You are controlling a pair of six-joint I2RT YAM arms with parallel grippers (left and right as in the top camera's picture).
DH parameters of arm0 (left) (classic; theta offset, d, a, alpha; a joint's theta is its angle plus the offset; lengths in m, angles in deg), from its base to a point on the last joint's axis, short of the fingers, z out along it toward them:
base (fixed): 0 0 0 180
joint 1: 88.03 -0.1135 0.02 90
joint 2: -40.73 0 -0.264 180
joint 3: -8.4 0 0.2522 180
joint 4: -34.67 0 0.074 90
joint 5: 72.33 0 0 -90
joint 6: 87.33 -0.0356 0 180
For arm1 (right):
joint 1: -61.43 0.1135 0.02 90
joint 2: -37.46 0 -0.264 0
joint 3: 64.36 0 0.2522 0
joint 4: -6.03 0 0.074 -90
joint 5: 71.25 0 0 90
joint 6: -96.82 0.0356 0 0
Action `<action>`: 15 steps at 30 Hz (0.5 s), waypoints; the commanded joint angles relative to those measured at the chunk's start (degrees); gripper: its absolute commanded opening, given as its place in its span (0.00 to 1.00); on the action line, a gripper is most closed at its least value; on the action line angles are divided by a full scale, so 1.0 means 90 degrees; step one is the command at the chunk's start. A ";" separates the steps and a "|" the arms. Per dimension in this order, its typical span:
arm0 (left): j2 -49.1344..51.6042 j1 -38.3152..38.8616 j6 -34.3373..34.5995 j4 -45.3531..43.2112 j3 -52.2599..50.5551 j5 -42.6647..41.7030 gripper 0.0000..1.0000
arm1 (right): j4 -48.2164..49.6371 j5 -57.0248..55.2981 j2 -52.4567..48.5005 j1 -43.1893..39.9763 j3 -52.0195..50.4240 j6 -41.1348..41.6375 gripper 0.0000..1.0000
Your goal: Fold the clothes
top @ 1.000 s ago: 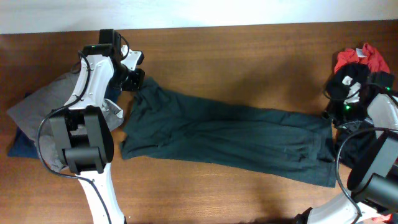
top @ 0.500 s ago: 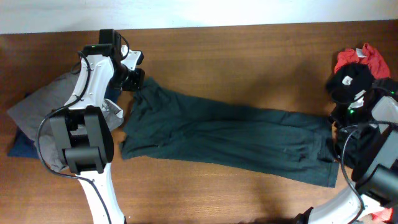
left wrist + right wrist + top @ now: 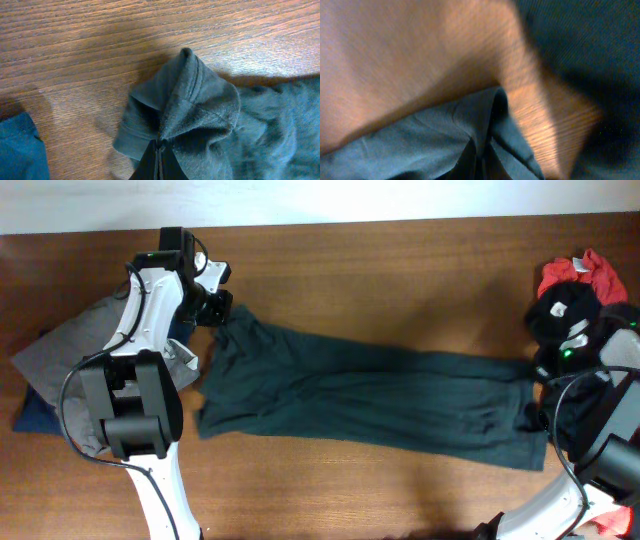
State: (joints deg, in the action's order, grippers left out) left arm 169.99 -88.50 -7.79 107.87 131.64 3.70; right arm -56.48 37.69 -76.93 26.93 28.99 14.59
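One of the clothes, a long dark green garment [image 3: 370, 395], lies stretched across the wooden table. At its upper left corner my left gripper [image 3: 222, 315] is shut on a bunched fold; the left wrist view shows the closed fingertips [image 3: 159, 150] pinching that gathered fabric [image 3: 200, 105]. At the garment's far right end my right gripper [image 3: 540, 368] is shut on the edge. In the blurred right wrist view, the cloth [image 3: 420, 145] rises into a ridge between the closed jaws [image 3: 481, 155].
A grey garment [image 3: 70, 345] lies over a navy one [image 3: 30, 412] at the left edge, under my left arm. A heap of red [image 3: 580, 272] and black [image 3: 562, 310] clothes sits at the right edge, close to my right arm. Bare wood runs along the back.
My right gripper has shut on the garment's right edge and moved slightly right, drawing that end tauter. The left gripper has stayed put, still holding its corner.
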 commanded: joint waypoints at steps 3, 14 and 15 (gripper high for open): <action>-0.0005 -0.0022 0.0087 0.0022 0.0107 -0.0022 0.00 | 0.0010 0.0039 0.0039 -0.0223 0.0763 -0.0051 0.04; -0.0005 -0.0058 0.0253 -0.0051 0.0107 -0.0019 0.01 | -0.0185 -0.0087 0.0039 -0.0274 0.0850 -0.0100 0.61; -0.0007 -0.0068 0.0253 -0.0053 0.0107 -0.0019 0.01 | -0.0206 -0.0131 0.0039 -0.0325 0.0850 -0.0095 0.64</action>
State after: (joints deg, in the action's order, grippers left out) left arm 169.99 -88.50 -6.28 107.50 131.64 3.54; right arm -57.99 37.67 -76.93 25.05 35.55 13.96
